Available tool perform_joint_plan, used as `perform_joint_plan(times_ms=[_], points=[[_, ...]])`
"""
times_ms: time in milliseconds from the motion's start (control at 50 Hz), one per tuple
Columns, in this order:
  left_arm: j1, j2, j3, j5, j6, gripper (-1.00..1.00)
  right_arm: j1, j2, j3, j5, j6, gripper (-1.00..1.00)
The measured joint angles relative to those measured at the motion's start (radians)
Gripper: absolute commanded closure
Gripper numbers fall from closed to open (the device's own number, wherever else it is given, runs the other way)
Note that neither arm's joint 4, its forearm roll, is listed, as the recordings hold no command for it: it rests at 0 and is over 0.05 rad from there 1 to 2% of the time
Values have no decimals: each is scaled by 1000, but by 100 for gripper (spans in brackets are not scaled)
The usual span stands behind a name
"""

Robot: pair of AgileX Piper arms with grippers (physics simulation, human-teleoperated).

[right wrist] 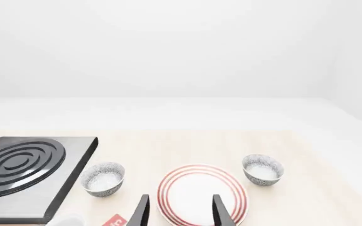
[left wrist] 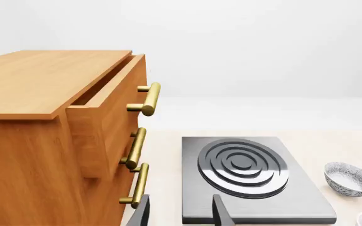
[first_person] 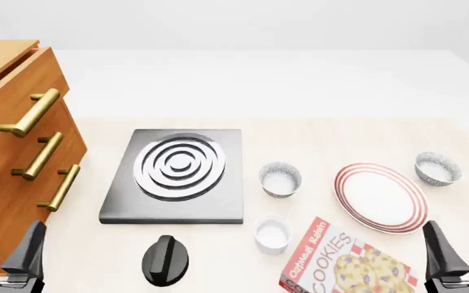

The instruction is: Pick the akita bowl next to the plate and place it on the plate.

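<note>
While both my hands hang low at the near edge of the table, nothing is grasped yet: my right hand (first_person: 464, 244) is released with its fingers spread, and so is my left hand (first_person: 5, 244), which sits by the cabinet (first_person: 7, 122).

Two speckled bowls flank the plate (first_person: 380, 197). One bowl (first_person: 438, 168) stands just beside the plate's far right rim. The other (first_person: 281, 179) sits between the plate and the hotplate (first_person: 175, 174), with a clearer gap to the plate. I take the right one as the bowl to move, since it is nearer the plate and on my right hand's side.

To do the pick well, I would send the right hand forward and over that bowl, staying above the plate on the way so that I don't nudge it. I'd come straight down with one finger inside the rim and one outside, then pinch the wall. The thin, curved rim could slip, so I would close square to it and lift level. The cookie box (first_person: 349, 262) and the plain cup (first_person: 272, 234) lie off this path.
</note>
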Motion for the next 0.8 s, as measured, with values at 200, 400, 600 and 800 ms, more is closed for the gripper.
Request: perform_joint_plan(times_ms=[200,400,600,800], points=[[0,3,-2,-1,0,-100,0,1,0,-2,-12,-100],[0,4,-2,-1,0,-100,0,2,-1,-3,-21,-100],[0,4,-2,-1,0,-100,1,4,-6,-5,-23,-100],[0,4,-3,-1,0,-100,2,12,-18,-5,-25,-100]])
